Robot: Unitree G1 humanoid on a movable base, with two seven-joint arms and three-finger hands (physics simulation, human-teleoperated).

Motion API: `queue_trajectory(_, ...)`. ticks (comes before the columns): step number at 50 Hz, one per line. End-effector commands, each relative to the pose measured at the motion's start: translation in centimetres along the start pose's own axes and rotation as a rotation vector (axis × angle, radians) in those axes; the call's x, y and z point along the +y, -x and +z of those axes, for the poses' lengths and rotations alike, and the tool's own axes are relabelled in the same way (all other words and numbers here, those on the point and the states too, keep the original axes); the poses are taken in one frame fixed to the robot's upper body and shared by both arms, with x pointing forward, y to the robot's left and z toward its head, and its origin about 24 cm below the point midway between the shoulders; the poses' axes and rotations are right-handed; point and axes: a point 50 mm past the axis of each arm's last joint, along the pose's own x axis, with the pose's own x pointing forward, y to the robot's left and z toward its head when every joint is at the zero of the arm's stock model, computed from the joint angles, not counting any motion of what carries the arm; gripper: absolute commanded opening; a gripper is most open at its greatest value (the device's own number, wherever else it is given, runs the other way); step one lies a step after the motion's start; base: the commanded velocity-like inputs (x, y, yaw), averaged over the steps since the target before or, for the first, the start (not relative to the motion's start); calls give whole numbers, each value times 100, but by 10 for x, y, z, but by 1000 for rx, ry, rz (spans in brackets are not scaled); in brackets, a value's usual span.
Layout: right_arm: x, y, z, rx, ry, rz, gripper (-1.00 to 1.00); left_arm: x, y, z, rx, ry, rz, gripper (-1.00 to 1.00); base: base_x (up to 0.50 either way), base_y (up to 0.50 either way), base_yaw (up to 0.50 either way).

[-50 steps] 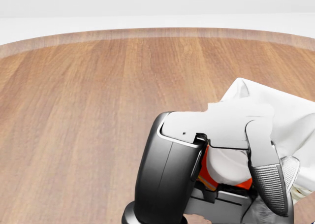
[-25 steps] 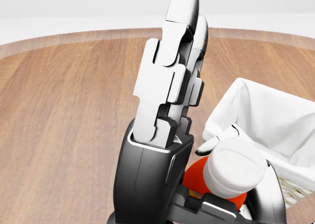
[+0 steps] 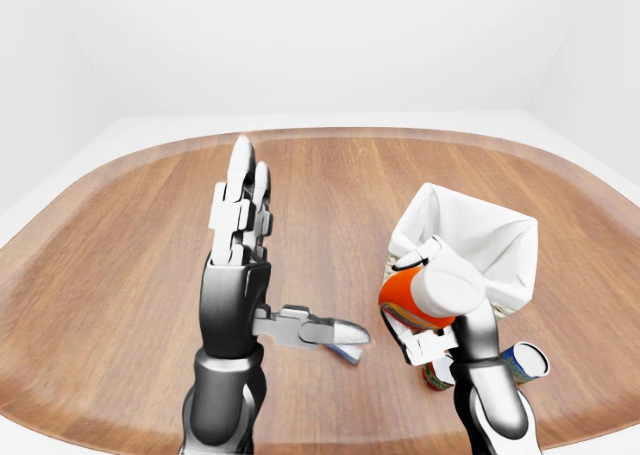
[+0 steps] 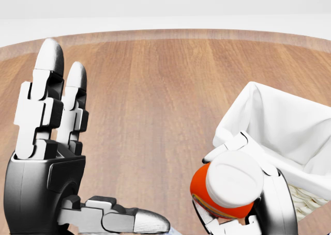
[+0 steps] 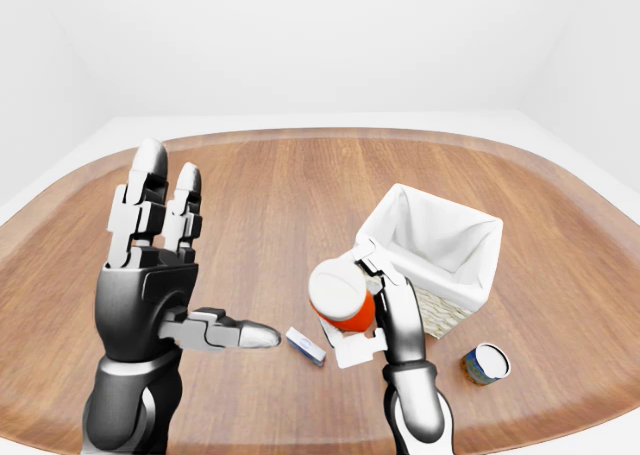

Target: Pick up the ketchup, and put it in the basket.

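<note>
You are looking over a rounded wooden table [image 5: 300,205] in a plain white room. Your right hand [image 5: 372,310] is raised above the table at the lower right of the eye views, its fingers [image 5: 383,271] wrapped round the ketchup [image 5: 340,300], a red-orange bottle with a broad white cap turned toward the camera. In the right-eye view the bottle sits just left of the basket [image 5: 432,243], a woven one lined with white cloth; in the head view its cap lies close to the cloth's near edge, and you cannot tell whether the two touch. Your left hand [image 5: 152,275] stands upright at the left, empty, with two fingers [image 4: 40,106] pointing straight up side by side and the thumb [image 4: 116,218] stretched out flat to the right. On the table between your hands lies a small flat white and blue packet [image 5: 306,344]. A small can [image 5: 486,363] stands upright at the lower right, near the basket but apart from it.
</note>
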Motion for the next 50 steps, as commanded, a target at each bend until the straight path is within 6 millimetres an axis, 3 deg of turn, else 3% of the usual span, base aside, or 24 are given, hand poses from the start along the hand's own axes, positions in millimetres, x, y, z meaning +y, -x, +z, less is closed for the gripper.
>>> queue_trajectory(1,1,-1,1,-13,-6,-30,-100,53,25,-46,270,-128,109,100,0,0,0)
queue_trajectory(5,2,-1,0,-11,-1,-27,-100,72,37,-77,415,-182,158,100,0,0,0)
queue_trajectory(7,2,-1,1,-14,-1,-28,-100,74,39,-80,423,-180,162,100,0,0,0)
queue_trajectory(8,1,0,1,-15,-1,-29,-100,77,46,-93,445,-190,170,100,0,0,0)
queue_trajectory(23,8,-6,-7,-2,13,-9,-100,96,67,-150,635,-170,239,100,0,0,0)
queue_trajectory(50,7,-5,-4,-5,-32,-14,-100,95,68,-147,623,-140,238,100,0,0,0)
